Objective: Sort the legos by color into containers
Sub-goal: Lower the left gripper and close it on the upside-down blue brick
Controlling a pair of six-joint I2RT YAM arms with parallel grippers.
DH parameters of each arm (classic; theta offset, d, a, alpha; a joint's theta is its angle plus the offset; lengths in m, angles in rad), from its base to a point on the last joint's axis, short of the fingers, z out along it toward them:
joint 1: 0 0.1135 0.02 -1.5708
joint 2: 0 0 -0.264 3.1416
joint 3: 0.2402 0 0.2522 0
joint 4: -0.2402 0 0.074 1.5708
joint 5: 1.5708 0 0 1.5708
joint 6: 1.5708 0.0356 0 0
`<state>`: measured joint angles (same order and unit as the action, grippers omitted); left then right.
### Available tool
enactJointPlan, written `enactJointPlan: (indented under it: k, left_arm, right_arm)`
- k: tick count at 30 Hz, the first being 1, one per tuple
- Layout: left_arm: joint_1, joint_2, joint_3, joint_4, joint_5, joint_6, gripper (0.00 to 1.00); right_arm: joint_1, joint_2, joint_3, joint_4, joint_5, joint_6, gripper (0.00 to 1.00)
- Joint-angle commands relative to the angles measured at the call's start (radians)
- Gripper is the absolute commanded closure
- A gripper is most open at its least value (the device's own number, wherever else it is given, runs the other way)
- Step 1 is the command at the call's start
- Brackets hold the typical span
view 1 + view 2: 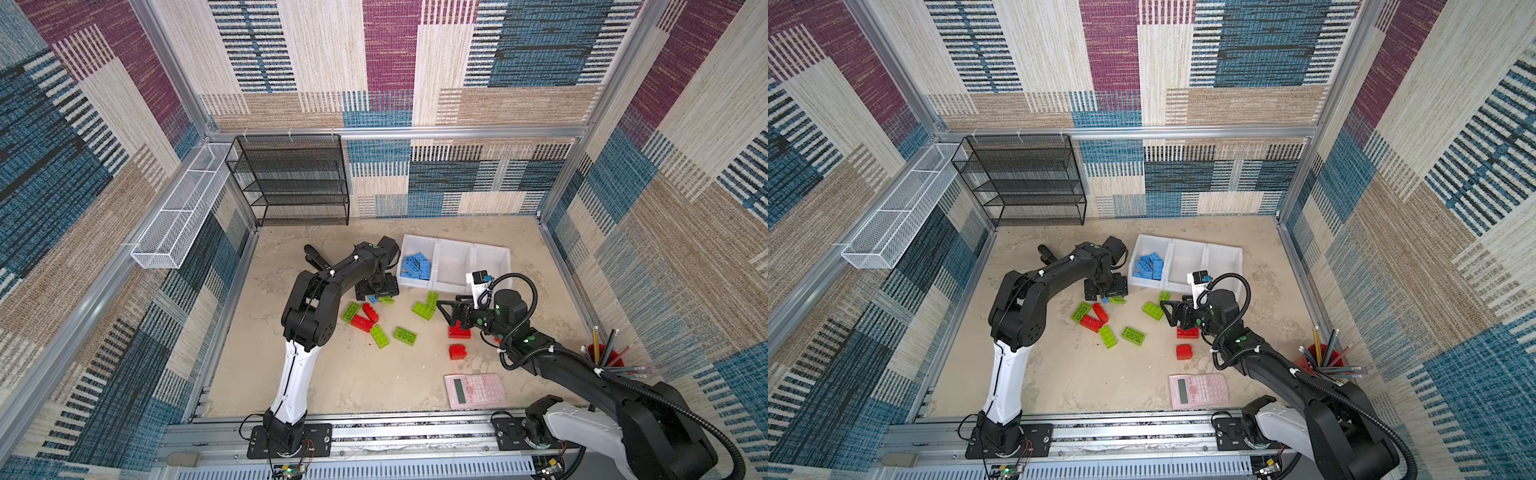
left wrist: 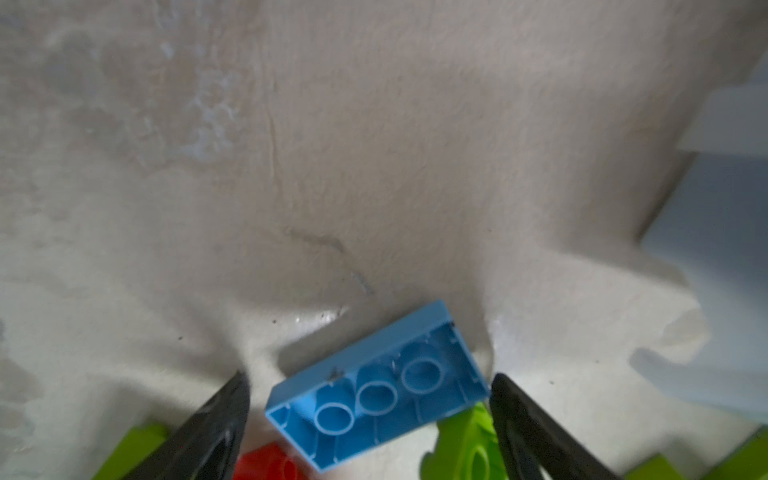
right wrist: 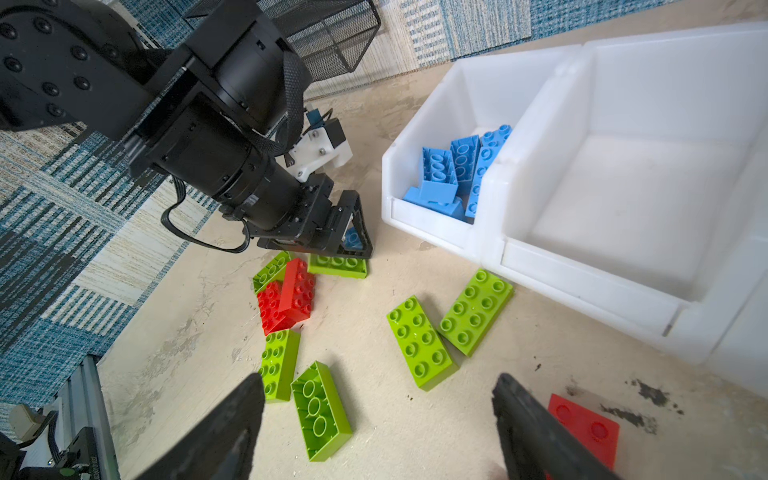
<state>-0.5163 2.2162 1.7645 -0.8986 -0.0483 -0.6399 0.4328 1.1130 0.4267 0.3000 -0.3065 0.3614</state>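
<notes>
Left jaws: wide, low over the bench [image 2: 374, 145], straddling one blue brick [image 2: 376, 388] that lies hollow side up just off the left front corner of the blue-filled bin [image 3: 428, 226]. It's not gripped: a gap shows on one side, and I cannot tell whether the other side touches

The brick sits skewed between my jaws. Risk: closing turns it instead of clamping it, or it slips out along its smooth walls

A green brick [image 2: 465, 449] crowds in just beside one jaw, a red brick [image 2: 266, 465] near the other. Risk: I pinch green together with blue and carry the wrong colour into the blue-filled bin

Right jaws: wide, empty, hovering in front of the middle bin [image 3: 623, 199], next along from the blue-filled bin. A second red brick [image 3: 582, 424] lies right by one jaw; a careless descent would shove it rather than straddle it

The green pair [image 3: 419, 343] lies touching, near the front of the blue-filled bin; taking one probably drags its neighbour

Both arms flank the strip in front of the blue-filled bin; a left lift toward it could clip my right arm
</notes>
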Motion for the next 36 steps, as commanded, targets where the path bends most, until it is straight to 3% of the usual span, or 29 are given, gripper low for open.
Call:
enactJointPlan:
  k: [1,7,16,27,36]
  left_arm:
    - [0.004,-0.001,-0.002,0.012,0.005,-0.028,0.1]
    - [0.006,-0.003,-0.002,0.009,-0.009,-0.02,0.16]
    - [0.007,0.008,0.008,0.013,0.01,-0.018,0.14]
    - [-0.003,0.011,0.007,0.025,0.046,-0.018,0.33]
    - [-0.037,0.0,-0.017,0.031,0.046,-0.027,0.25]
  right_arm:
    - [0.001,0.007,0.001,0.036,-0.011,0.003,0.13]
    - [0.001,0.015,0.001,0.039,-0.012,0.002,0.14]
    - [0.001,0.023,0.001,0.042,-0.016,0.003,0.14]
    - [0.001,0.027,0.002,0.039,-0.017,0.002,0.14]
    - [0.001,0.031,0.003,0.042,-0.025,0.002,0.14]
